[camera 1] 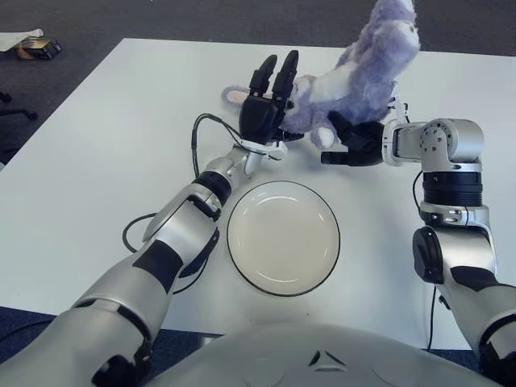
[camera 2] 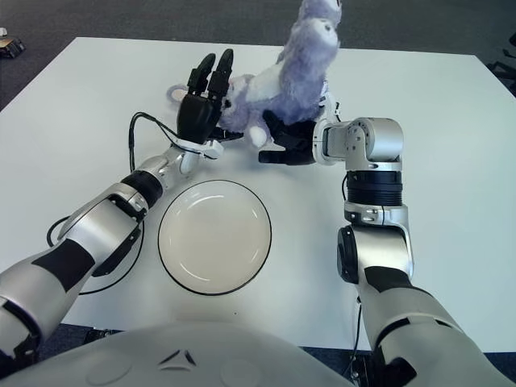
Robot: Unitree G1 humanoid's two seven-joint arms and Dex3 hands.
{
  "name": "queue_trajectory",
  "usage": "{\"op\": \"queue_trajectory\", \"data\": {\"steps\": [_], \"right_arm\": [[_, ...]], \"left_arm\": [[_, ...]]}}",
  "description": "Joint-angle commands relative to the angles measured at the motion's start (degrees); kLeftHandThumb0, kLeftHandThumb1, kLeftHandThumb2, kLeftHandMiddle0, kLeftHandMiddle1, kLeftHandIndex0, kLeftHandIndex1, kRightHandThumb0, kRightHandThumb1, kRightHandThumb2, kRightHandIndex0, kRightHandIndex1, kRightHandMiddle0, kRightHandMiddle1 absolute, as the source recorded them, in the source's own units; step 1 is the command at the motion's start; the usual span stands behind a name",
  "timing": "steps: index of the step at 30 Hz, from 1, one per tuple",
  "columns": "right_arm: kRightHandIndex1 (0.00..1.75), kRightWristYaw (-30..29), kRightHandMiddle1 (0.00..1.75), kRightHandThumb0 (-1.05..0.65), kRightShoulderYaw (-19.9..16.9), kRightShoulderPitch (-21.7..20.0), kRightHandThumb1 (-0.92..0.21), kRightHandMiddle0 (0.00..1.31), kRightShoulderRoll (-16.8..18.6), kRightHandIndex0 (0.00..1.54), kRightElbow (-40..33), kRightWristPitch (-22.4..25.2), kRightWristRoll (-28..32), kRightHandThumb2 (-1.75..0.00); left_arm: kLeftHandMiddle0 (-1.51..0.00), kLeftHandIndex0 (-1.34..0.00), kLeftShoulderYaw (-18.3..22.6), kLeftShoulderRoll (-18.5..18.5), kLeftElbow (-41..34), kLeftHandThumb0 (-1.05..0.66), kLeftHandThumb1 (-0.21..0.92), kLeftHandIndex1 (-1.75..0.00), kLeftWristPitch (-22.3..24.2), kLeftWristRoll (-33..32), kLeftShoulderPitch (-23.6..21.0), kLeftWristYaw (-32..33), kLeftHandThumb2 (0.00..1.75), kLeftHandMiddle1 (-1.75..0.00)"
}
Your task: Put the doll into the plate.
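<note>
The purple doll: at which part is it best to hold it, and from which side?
Grip the doll at its soft belly, from its two flanks. It is tilted, feet up, head low. The right hand sits under it; the left hand presses its head.

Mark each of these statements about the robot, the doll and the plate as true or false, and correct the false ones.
1. The doll is lying in the plate. False: it is held up beyond the plate, and the plate holds nothing.
2. The right hand grips the doll from below. True.
3. The left hand shows against the doll's head side, its fingers pointing up. True.
4. The plate is black with a white rim. False: it is white with a dark rim.
5. The plate lies nearer the robot than the doll does. True.
6. The table is dark grey. False: it is white; the floor beyond it is dark.
</note>
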Motion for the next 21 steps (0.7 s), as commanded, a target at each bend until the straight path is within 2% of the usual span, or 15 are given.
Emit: {"op": "queue_trajectory", "data": {"steps": [1, 4, 5, 7, 11, 18, 19, 21], "right_arm": [[1.75, 0.60, 1.75, 0.00, -0.55, -0.14, -0.48, 0.36, -0.14, 0.38, -0.08, -0.01, 1.26, -1.13], [1.75, 2.24, 1.75, 0.00, 1.10, 0.70, -0.45, 0.39, -1.11, 0.40, -0.99, -1.88, 1.37, -1.17], [1.63, 2.78, 1.75, 0.00, 1.62, 0.88, -0.45, 0.36, -1.41, 0.51, -1.17, -2.41, 1.38, -1.13], [1.52, 3.95, 1.75, 0.00, 2.53, 1.15, -0.44, 0.35, -2.11, 0.60, -1.16, -3.36, 1.40, -1.11], [1.41, 6.86, 1.75, 0.00, 5.31, 1.18, -0.42, 0.35, -3.93, 0.69, -0.35, -5.46, 1.11, -1.09], [1.48, 7.36, 1.75, 0.00, 5.85, 0.29, -0.41, 0.33, -4.43, 0.68, 1.84, -4.58, 0.88, -1.13], [1.57, 7.30, 1.75, 0.00, 5.87, 0.24, -0.41, 0.36, -4.44, 0.59, 1.98, -4.53, 0.86, -1.16], [1.66, 7.23, 1.75, 0.00, 6.05, 0.28, -0.41, 0.39, -4.50, 0.51, 2.16, -4.92, 0.73, -1.19]], "left_arm": [[0.00, 0.00, -0.51, 0.45, -0.08, -0.68, 0.42, -0.36, -1.92, 0.04, -1.65, -1.14, 0.79, -0.49], [0.00, 0.00, -1.16, 1.10, -0.15, -0.68, 0.42, -0.41, -3.93, 0.47, -1.73, -2.16, 0.80, -0.52], [0.00, 0.00, -1.36, 1.28, -0.15, -0.69, 0.44, -0.42, -4.45, 0.63, -1.76, -2.31, 0.80, -0.52], [0.00, 0.00, -1.85, 1.48, -0.15, -0.70, 0.47, -0.43, -5.06, 1.06, -1.85, -2.15, 0.79, -0.52], [0.00, 0.00, -3.38, 2.09, -0.07, -0.67, 0.53, -0.51, -6.16, 2.65, -2.21, -1.12, 0.78, -0.60], [0.00, 0.00, -4.06, 2.29, 0.54, -0.52, 0.50, -0.73, -7.14, 2.94, -2.69, -2.33, 0.86, -0.93], [0.00, 0.00, -4.01, 2.29, 0.63, -0.49, 0.48, -0.75, -7.19, 2.76, -2.73, -2.86, 0.89, -0.98], [0.00, 0.00, -3.76, 2.24, 0.89, -0.45, 0.46, -0.78, -7.16, 2.17, -2.81, -4.77, 0.92, -1.05]]}}
